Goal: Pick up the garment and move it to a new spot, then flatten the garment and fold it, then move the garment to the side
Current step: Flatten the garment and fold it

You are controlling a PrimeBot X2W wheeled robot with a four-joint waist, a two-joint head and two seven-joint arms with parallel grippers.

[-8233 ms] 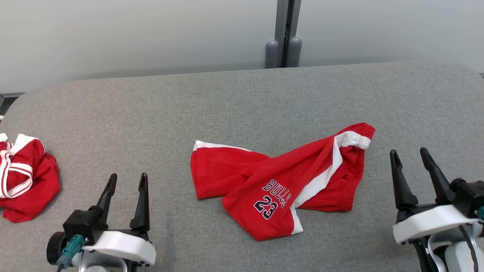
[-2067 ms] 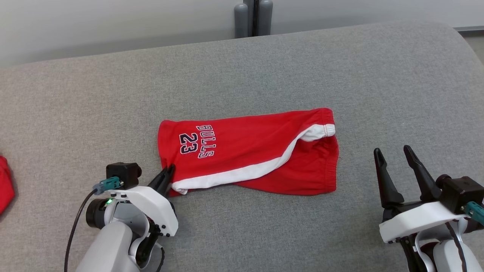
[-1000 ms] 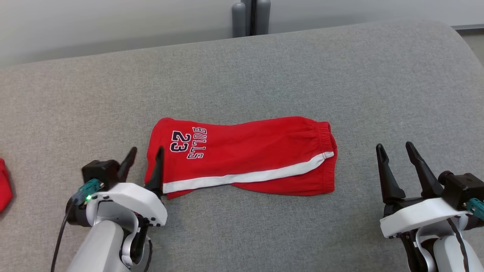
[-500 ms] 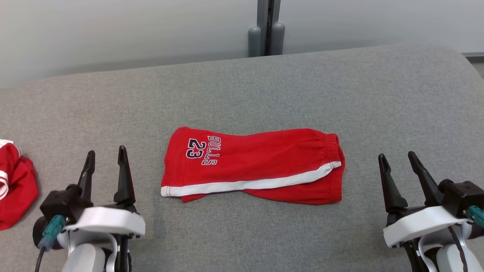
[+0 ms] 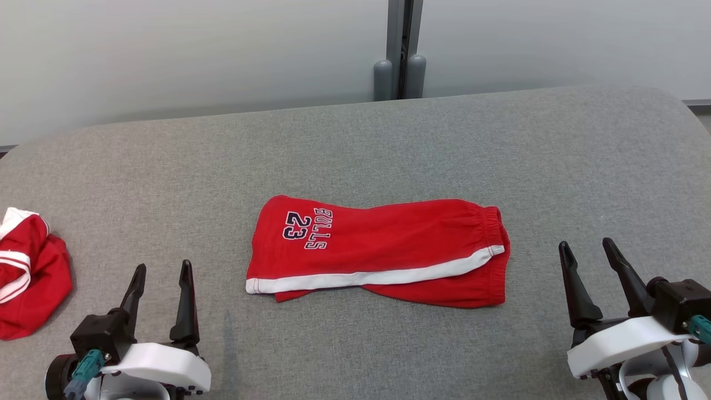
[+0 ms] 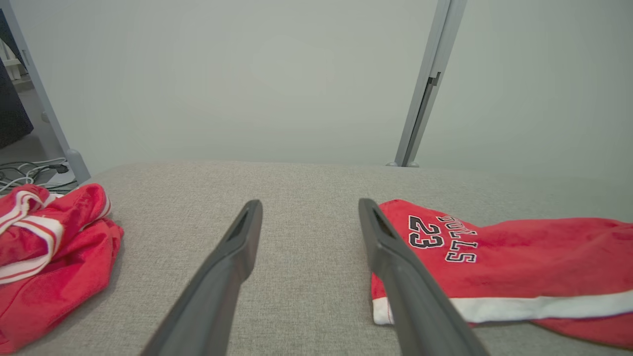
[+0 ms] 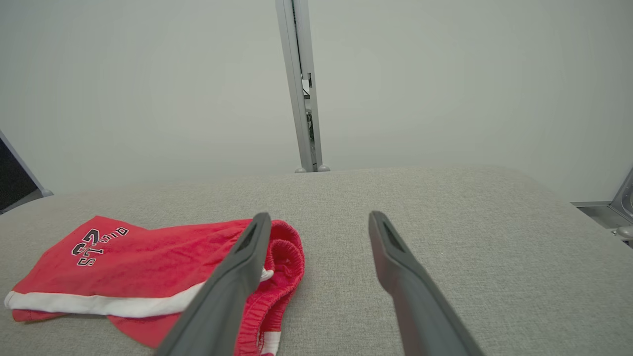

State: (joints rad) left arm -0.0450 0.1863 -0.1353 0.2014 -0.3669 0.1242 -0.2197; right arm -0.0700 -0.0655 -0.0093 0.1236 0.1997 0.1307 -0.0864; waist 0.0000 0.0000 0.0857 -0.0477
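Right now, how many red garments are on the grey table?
2. The folded Bulls 23 shorts lie flat in the middle of the grey table. A crumpled red-and-white garment sits at the robot's far left, partly cut off by the head view's edge.

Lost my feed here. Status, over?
Left gripper open, empty; right gripper same. Red shorts folded, flat, centre of table. Other red garment bunched far left, apart.
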